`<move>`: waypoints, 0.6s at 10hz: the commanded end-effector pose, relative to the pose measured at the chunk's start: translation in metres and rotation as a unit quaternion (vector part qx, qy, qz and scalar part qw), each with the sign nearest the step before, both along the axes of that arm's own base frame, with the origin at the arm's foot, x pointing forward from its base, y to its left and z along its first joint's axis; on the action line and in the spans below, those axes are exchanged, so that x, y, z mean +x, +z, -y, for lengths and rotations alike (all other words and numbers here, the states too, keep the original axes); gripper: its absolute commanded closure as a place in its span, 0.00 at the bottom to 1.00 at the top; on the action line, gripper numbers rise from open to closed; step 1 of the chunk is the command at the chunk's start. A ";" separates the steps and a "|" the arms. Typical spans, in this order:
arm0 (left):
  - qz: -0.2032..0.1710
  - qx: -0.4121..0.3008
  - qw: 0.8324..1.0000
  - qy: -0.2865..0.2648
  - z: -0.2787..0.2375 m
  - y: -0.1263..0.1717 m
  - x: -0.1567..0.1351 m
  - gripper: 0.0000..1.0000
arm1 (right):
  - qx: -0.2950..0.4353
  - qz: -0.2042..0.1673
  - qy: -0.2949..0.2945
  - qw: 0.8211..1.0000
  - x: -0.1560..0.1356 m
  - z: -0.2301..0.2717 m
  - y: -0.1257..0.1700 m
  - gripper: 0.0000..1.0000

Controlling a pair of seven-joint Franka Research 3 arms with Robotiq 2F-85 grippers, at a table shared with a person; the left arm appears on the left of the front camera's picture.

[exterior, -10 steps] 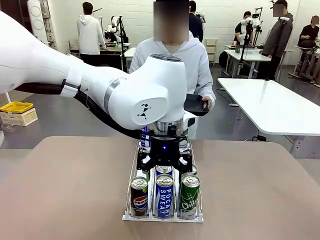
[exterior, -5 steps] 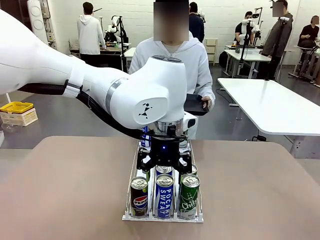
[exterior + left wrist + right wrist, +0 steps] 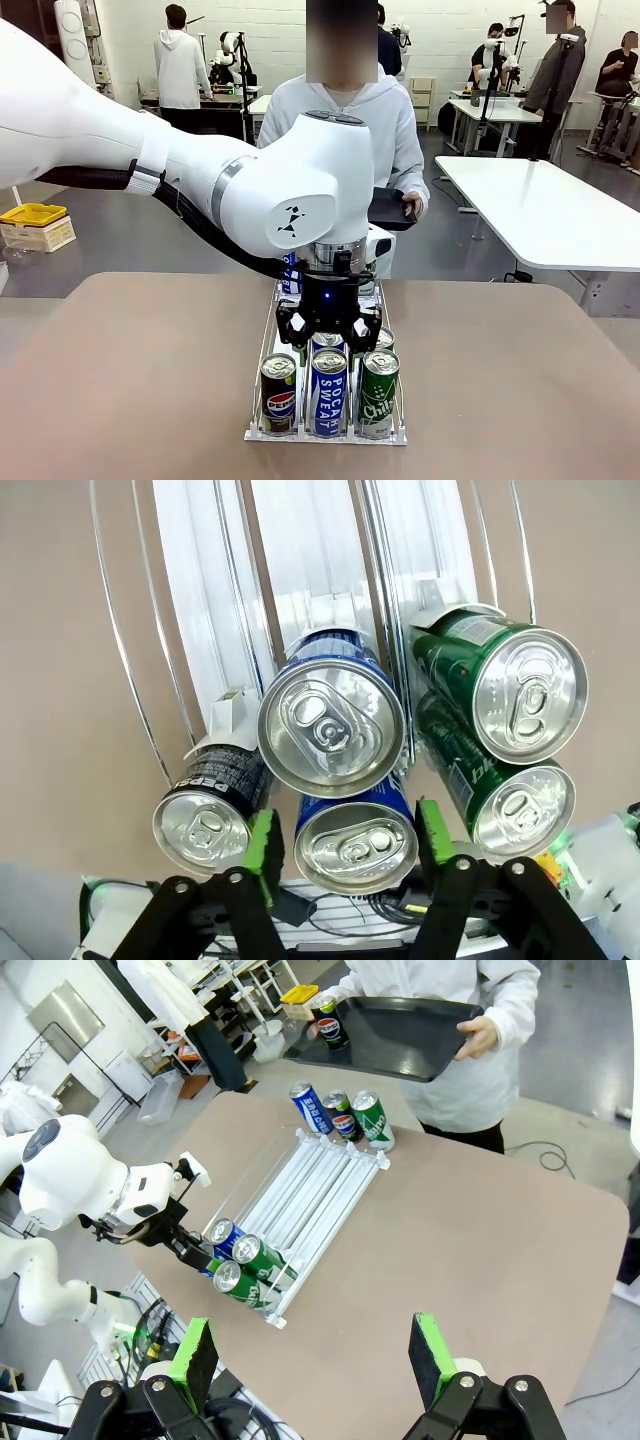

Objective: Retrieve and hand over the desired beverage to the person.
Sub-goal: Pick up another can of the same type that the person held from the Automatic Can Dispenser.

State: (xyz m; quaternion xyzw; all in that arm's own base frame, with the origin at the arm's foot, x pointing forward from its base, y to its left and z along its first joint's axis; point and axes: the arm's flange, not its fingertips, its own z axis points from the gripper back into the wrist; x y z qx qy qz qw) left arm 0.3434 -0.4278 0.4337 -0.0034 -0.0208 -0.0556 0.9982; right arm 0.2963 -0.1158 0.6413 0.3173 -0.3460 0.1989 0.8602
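Note:
A clear wire rack (image 3: 325, 436) on the brown table holds upright cans in three lanes: Pepsi (image 3: 278, 392), blue Pocari Sweat (image 3: 328, 392), green Chilsung (image 3: 378, 392). My left gripper (image 3: 328, 345) hangs straight down over the middle lane. In the left wrist view its green pads (image 3: 265, 842) are on both sides of the blue can (image 3: 355, 845) nearest the bottom edge, but my left gripper (image 3: 348, 842) is not shut on it. A second blue can (image 3: 330, 725) stands just beyond. The person (image 3: 345, 120) waits across the table with a black tray (image 3: 410, 1025) carrying a Pepsi can (image 3: 331, 1025). My right gripper (image 3: 312, 1360) is open, high above the table.
Three more cans (image 3: 345, 1118) stand at the rack's far end near the person. Two green cans (image 3: 525, 750) and one Pepsi (image 3: 205, 825) flank the blue can between my left gripper's pads closely. Bare tabletop (image 3: 130, 380) lies on both sides of the rack. A white table (image 3: 540, 210) stands back right.
The left gripper's fingers have drawn in partway from wide apart around the blue can in the middle lane. The arm has stayed in place over the rack.

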 end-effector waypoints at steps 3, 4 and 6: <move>-0.017 0.006 1.000 -0.004 0.000 0.002 0.001 0.90 | 0.017 0.011 0.011 1.000 0.002 -0.001 0.000 0.00; -0.021 0.005 1.000 -0.002 0.000 0.002 0.001 1.00 | 0.017 0.011 0.011 1.000 0.002 -0.001 0.000 0.00; -0.028 0.006 1.000 -0.001 -0.001 0.003 0.000 1.00 | 0.017 0.011 0.011 1.000 0.002 -0.001 0.000 0.00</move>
